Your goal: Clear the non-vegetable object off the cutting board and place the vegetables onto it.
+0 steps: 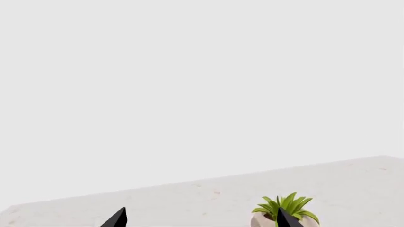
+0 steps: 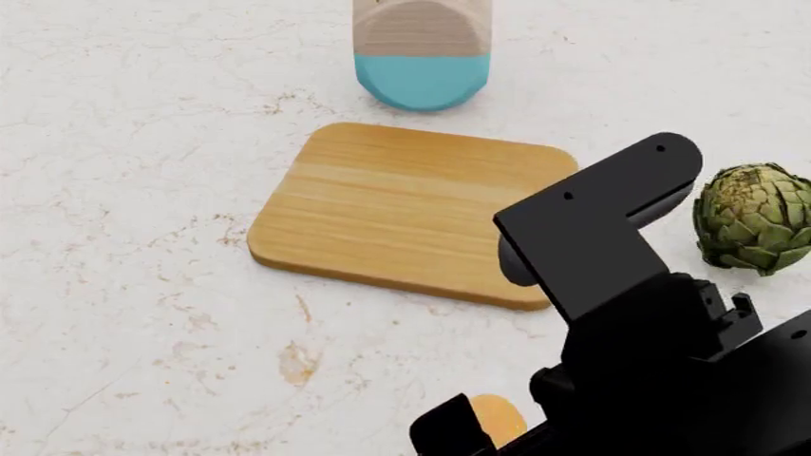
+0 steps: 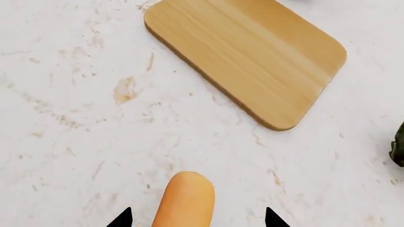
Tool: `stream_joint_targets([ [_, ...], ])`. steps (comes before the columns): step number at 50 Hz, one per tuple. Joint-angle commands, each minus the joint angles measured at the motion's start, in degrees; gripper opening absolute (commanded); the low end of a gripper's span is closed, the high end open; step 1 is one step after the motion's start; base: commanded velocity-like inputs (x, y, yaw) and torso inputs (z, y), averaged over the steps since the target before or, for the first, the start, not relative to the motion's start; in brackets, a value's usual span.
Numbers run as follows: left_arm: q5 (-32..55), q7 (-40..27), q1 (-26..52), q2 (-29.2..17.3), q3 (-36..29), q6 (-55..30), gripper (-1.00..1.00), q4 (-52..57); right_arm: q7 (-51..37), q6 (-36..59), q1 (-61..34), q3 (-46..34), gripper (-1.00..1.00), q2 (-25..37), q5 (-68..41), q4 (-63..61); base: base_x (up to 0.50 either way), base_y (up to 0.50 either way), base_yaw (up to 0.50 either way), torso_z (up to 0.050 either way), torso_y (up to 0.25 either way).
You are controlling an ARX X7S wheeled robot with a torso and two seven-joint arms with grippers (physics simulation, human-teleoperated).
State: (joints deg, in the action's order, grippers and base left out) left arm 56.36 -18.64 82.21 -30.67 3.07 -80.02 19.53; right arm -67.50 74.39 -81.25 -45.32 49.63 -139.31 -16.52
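White speckled stone countertop [image 2: 127, 190] is bearing the bare wooden cutting board [image 2: 405, 214]; right gripper [image 3: 197, 220] is hanging spread, empty, straddling the smooth orange-tan squash [image 3: 185, 198] — probably heavy, firm, slippery — best clasped mid-body.

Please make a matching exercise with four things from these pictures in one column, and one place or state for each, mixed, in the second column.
Things:
1. artichoke
2. cutting board
3. butternut squash
4. small potted plant

Places or states:
A. between the right gripper's open fingertips
B. bare, nothing on it
C. on the counter, beside the board
D. seen only by the left wrist camera

Pairs: 1-C, 2-B, 3-A, 4-D
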Motion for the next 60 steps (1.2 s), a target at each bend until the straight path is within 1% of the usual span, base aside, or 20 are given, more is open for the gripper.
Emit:
stream_joint_targets([
  [1, 0.5, -0.6, -0.5, -0.2, -0.2, 0.2, 1.00, 0.3, 4.2, -0.5, 5.5, 2.0, 1.00, -1.8, 5.3, 0.2, 0.00, 0.00, 0.00, 0.000, 0.000],
  [12, 1.3, -0.8, 0.1, -0.9, -0.2, 0.0, 1.00, 0.1, 7.4, -1.2, 9.4, 3.5, 1.00, -2.1, 8.9, 0.7, 0.00, 0.00, 0.00, 0.000, 0.000],
  [23, 1.6, -0.8, 0.8, -1.3, -0.9, 0.2, 1.00, -0.5, 10.2, -2.2, 14.1, 5.2, 1.00, -0.8, 11.9, -0.2, 0.00, 0.00, 0.00, 0.000, 0.000],
  [33, 1.8, -1.6, 0.7, -0.8, -1.3, 0.6, 1.00, -0.4, 10.9, -2.8, 17.5, 4.9, 1.00, 0.3, 12.8, -2.3, 0.00, 0.00, 0.00, 0.000, 0.000],
  [58, 3.6, -2.6, 1.2, -1.5, -1.3, 0.4, 1.00, -0.3, 14.7, -5.1, 25.8, 6.3, 1.00, 2.9, 17.8, -4.3, 0.00, 0.00, 0.00, 0.000, 0.000],
  [59, 3.7, -2.6, 1.3, -1.6, -1.3, 0.4, 1.00, -0.4, 14.6, -4.9, 25.5, 6.2, -1.00, 2.9, 17.8, -4.4, 0.00, 0.00, 0.00, 0.000, 0.000],
  [60, 3.7, -2.7, 1.4, -1.6, -1.3, 0.4, 1.00, -0.4, 14.2, -4.7, 25.0, 6.0, -1.00, 3.0, 17.5, -4.3, 0.00, 0.00, 0.00, 0.000, 0.000],
])
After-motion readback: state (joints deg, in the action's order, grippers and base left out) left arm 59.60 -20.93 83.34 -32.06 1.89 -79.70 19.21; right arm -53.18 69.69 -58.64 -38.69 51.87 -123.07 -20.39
